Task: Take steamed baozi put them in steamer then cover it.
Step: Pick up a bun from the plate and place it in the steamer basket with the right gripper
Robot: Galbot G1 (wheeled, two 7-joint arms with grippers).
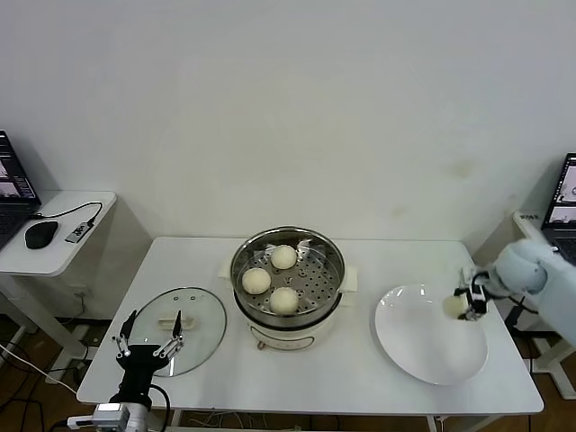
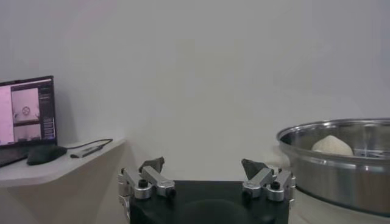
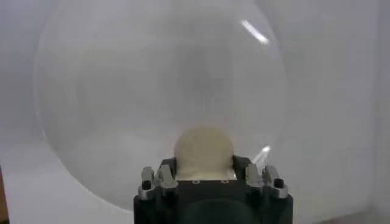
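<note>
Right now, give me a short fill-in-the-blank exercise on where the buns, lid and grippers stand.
1. The steamer holds ____ baozi.
2. The right gripper is closed on the last baozi over the white ____.
3. The glass cover lies flat on the table, to the steamer's ____.
4. The left gripper hovers ____ over the cover.

Missing words: three; plate; left; open

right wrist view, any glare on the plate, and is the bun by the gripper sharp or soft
Right wrist view: two bright glare streaks on the plate, one near its far rim, one beside the bun; the bun looks soft-edged between the right gripper fingers. Head view: the same plate shows small glare marks near its upper-left rim.
</note>
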